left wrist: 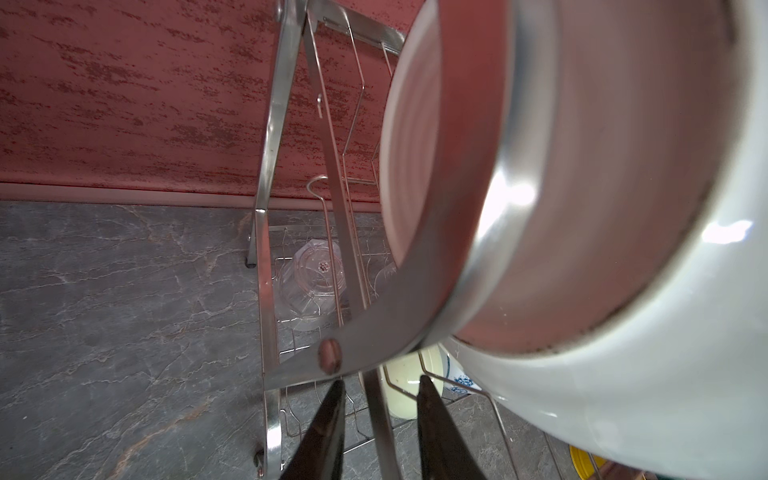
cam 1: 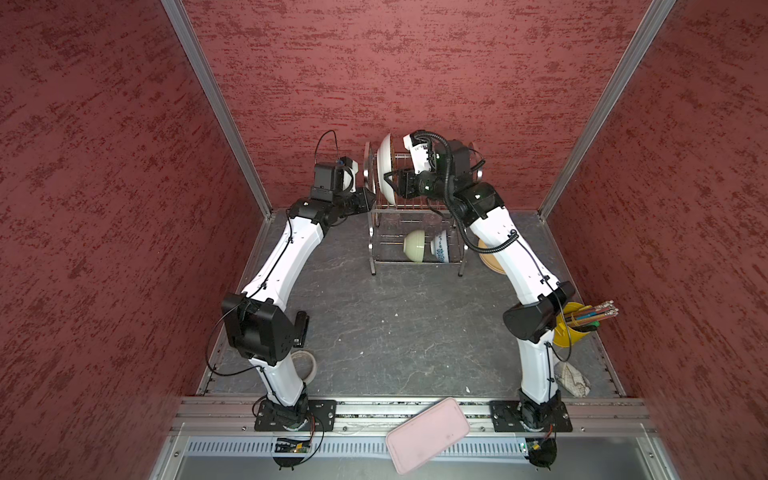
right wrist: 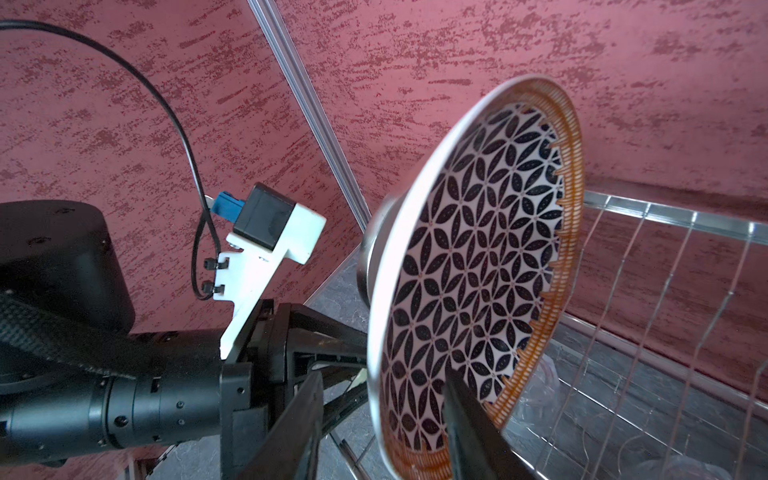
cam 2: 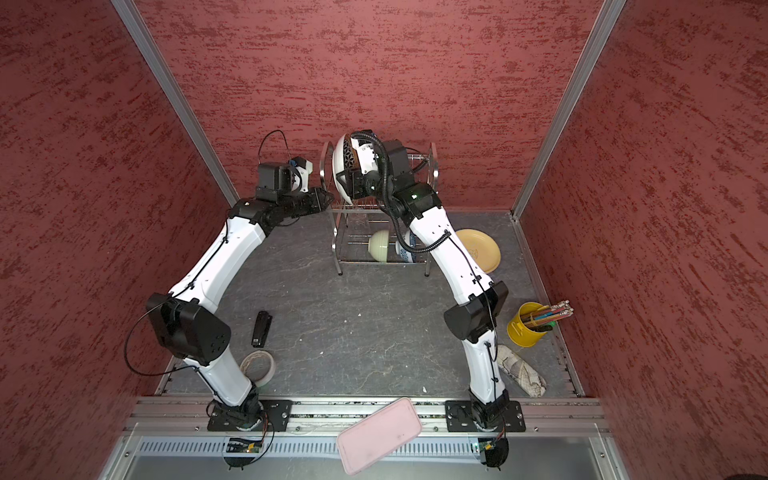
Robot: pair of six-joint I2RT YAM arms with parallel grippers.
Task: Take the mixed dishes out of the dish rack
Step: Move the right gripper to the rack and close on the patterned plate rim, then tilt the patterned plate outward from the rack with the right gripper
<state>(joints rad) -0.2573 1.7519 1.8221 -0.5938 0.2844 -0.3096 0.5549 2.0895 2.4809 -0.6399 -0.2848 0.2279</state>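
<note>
Right hand: half open, empty, astride near rim of black-and-white geometric plate standing edgewise in dish rack; I'd close.

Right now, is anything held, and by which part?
Right gripper: patterned plate, at its rim. Left gripper: dish rack, at its side frame. Jaws straddle both; clamping cannot be told.

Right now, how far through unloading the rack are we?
Done: the yellow-orange plate lies on the table beside the dish rack. In hand: the right pincer straddles the rim of the geometric plate on the top tier, grip unclear; the left pincer sits at the rack's side frame. Remaining: pale green bowl, blue-floral bowl and at least one clear cup on the lower tier.
</note>
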